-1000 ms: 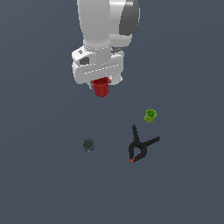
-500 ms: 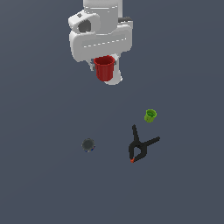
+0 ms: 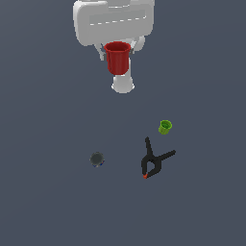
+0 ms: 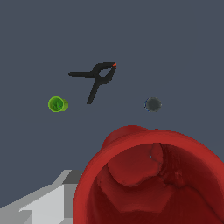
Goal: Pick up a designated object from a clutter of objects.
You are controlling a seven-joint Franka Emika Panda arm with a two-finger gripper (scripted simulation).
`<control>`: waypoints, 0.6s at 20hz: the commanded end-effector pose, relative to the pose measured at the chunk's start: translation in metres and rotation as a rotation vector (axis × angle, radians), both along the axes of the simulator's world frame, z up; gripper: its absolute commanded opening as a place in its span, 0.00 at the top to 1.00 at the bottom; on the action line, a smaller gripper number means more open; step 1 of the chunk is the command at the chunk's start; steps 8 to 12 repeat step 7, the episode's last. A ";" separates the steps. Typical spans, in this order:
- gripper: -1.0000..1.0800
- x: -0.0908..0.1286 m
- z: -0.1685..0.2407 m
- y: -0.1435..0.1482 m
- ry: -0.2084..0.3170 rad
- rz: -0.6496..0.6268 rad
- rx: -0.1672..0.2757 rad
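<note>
A: The gripper [image 3: 117,52] is holding the red cup [image 3: 117,57] near the top centre of the exterior view; the fingers are pinching it from either side, mostly hidden behind it.

B: The arm is doing well to be lifting steadily, keeping the cup upright so it is not slipping.

A: The cup is hanging well apart from the green cup [image 3: 165,127], black clamp [image 3: 153,160] and grey knob [image 3: 96,159] lower down.

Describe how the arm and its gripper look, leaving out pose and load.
The arm is glossy white with rounded, blocky casings and a lighter dashed line across the front housing. The gripper is white too, and its jaws show pale grey. No cables, logos or lettering are visible. In the wrist view, a light grey angular edge shows.
</note>
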State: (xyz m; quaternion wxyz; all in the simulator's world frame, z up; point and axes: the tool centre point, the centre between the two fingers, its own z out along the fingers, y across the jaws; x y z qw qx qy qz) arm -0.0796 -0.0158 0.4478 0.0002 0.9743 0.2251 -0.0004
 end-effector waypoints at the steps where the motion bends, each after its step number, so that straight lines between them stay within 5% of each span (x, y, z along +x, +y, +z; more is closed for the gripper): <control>1: 1.00 0.002 0.009 0.001 -0.001 0.000 0.001; 12: 1.00 0.003 0.015 0.003 -0.001 0.000 0.001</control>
